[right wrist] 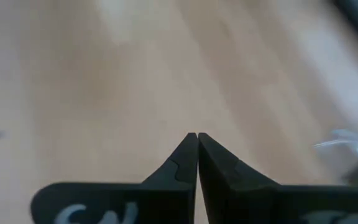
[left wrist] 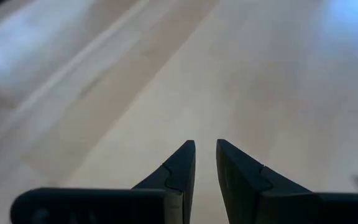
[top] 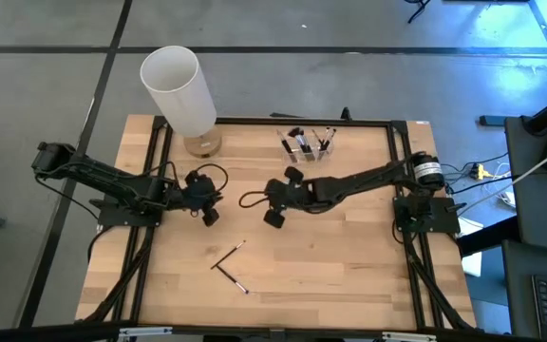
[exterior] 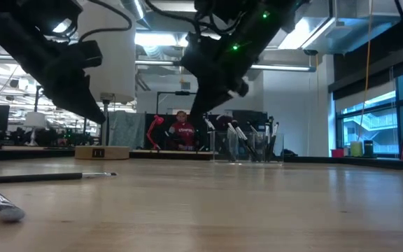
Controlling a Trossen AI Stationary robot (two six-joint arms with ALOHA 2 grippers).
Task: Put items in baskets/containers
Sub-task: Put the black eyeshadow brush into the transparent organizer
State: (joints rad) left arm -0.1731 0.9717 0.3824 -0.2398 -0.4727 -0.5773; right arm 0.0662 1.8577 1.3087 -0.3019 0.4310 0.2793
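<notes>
Makeup brushes (top: 229,258) lie crossed on the tabletop (top: 349,266) near its front edge, with more standing in the clear organizer (top: 308,143) at the back (beside a white cylinder (top: 179,88)). Left end effector (top: 208,213) hovers empty, slightly parted. Right end effector (top: 273,218) is clenched, empty, mid-table.

Grey floor (top: 349,24), tall windows (exterior: 380,119), possibly office desks (exterior: 19,143)

Left gripper (left wrist: 205,149) fingers slightly parted, right gripper (right wrist: 197,140) fingers closed, both empty.
</notes>
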